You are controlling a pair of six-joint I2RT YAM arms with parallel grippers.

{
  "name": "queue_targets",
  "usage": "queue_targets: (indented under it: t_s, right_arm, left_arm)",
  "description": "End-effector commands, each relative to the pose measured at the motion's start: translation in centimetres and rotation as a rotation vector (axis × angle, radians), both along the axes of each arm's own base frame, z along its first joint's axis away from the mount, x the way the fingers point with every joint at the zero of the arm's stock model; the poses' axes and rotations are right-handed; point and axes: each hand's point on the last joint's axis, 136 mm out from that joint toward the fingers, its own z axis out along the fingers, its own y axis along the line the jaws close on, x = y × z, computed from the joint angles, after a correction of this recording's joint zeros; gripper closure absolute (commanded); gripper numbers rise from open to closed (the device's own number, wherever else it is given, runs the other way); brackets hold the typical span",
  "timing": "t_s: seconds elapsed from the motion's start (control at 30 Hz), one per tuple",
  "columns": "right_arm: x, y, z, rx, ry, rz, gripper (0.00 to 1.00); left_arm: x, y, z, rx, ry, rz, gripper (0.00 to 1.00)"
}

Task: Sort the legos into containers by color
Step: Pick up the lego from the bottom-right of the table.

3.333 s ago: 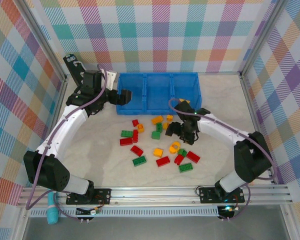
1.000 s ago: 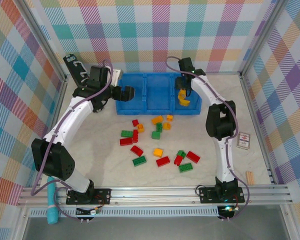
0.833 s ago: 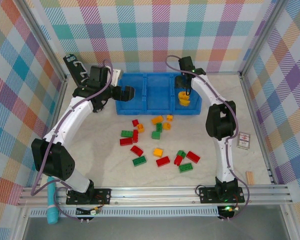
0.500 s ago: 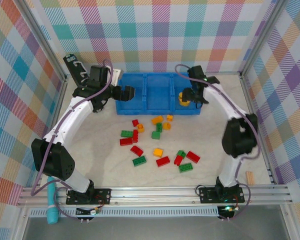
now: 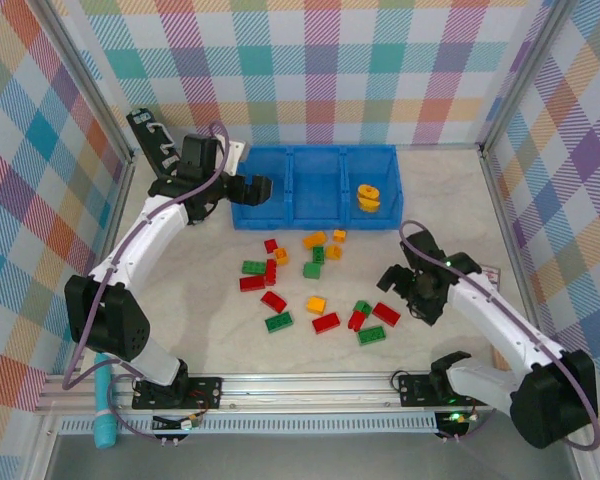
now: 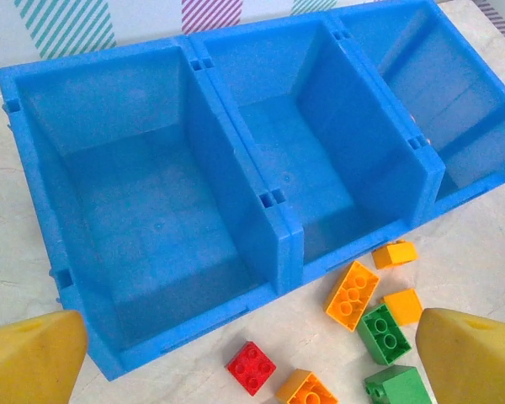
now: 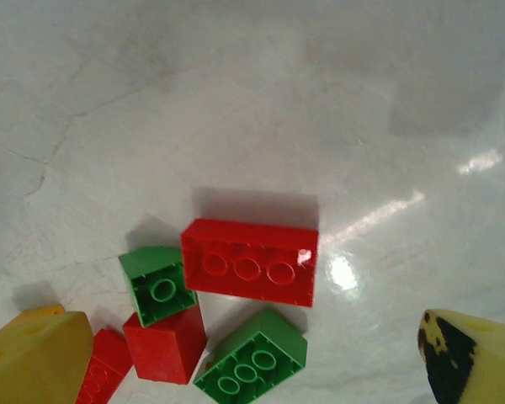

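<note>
Yellow-tipped right gripper (image 5: pixel 398 288) hovers wide open, empty.

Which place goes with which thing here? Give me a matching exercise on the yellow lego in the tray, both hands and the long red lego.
Things:
1. yellow lego
2. left hand
3. right hand
4. long red lego

Places:
A. flat on the table, next to green legos
B. open, at the left compartment of the blue tray
C. open, over the table by the loose legos
D. inside the tray's right compartment

Pairs: 1-D, 2-B, 3-C, 4-A.
</note>
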Motion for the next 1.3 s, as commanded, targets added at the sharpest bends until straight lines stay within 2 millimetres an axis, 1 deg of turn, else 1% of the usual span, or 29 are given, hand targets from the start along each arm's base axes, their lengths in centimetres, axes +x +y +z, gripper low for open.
queue_targets:
  t_s: [0.0,0.2,0.43,0.53,0.73,0.87,1.03,1.27]
  right_arm:
    - [-1.3,0.8,-0.8,0.092,0.038,-0.126,0.01]
    - [-1.8,1.3,-2.8,0.137,0.044,-0.145,0.01]
    - [-0.5,2.1,-4.1,0.106,0.076,-0.039,0.01]
    - [0.1,2.5,-4.5,0.104,0.092,-0.018,0.01]
    - [0.6,3.0,-5.8,0.098,0.112,0.020,0.01]
    - [1.1,3.4,-6.1,0.092,0.116,0.051,0.06]
    - [1.1,3.6,-6.9,0.077,0.150,0.083,0.14]
    - [0.8,3.8,-7.9,0.062,0.212,0.118,0.40]
  left_arm:
    - [0.1,-0.7,-0.2,-0.001,-0.025,-0.039,0.00]
    - [0.0,-0.7,0.3,-0.002,-0.050,-0.038,0.00]
    - [0.0,-0.5,0.7,0.003,-0.067,-0.030,0.00]
    - [-0.2,-0.3,0.8,0.009,-0.073,-0.029,0.00]
    - [-0.5,0.0,1.0,0.019,-0.079,-0.024,0.00]
    - [-0.5,0.1,1.0,0.024,-0.083,-0.023,0.00]
    - [-0.6,0.3,0.9,0.037,-0.087,-0.017,0.00]
    - [-0.9,0.7,0.9,0.057,-0.092,-0.012,0.00]
